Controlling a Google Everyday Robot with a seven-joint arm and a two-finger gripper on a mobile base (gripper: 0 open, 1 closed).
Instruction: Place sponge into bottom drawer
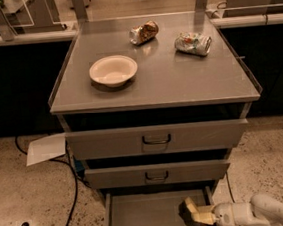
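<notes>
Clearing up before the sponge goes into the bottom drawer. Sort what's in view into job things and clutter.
Job: bottom drawer, pulled out; gripper, low over its right side; sponge, not clearly made out there.
Lying about: bowl, two crumpled cans on the cabinet top; paper and cable on the floor.
</notes>
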